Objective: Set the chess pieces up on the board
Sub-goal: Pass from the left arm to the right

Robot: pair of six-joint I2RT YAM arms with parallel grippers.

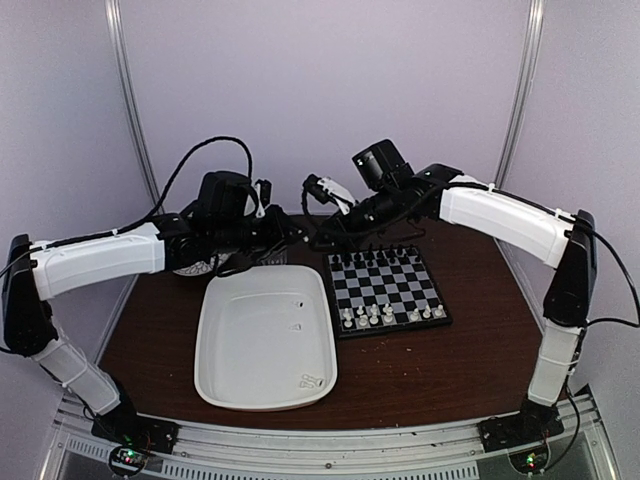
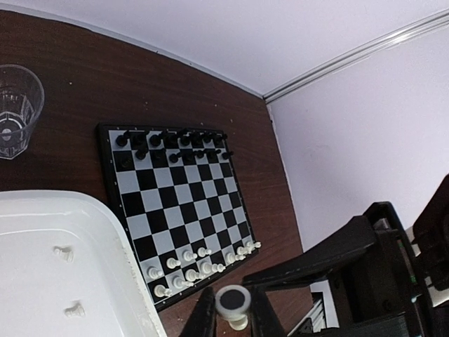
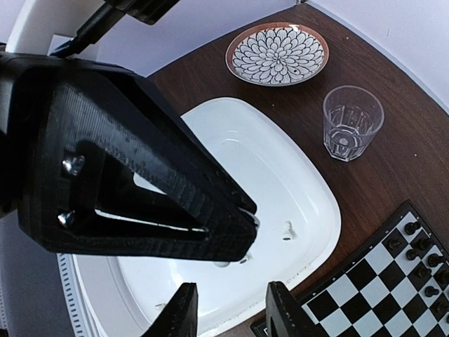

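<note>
1. Tray (image 1: 215,350), near-edge side, left of centre: a few white chess pieces (image 1: 312,380) lie loose inside.
2. Left gripper (image 2: 231,324) clamps one white piece (image 2: 233,300), likely for carrying.
3. Board (image 1: 385,285), toward right edge: near ranks part-filled.
4. Right gripper (image 3: 231,312): fingers apart, empty, facing tray.

Chessboard (image 1: 385,285): one. White tray (image 1: 255,345): one. Glass (image 3: 352,121): one. Patterned plate (image 3: 278,54): one. Arms: two, left arm (image 1: 100,262) and right arm (image 1: 500,215).

White chess pieces (image 1: 374,315) on the chessboard's lower rows: about eleven; the exact count is unclear. Loose white pieces (image 2: 63,253) in the tray: at least three. Single white piece (image 2: 233,303), bottom centre of the left wrist view: one.

Black chessmen (image 1: 375,256): two rows, too small to count.
</note>
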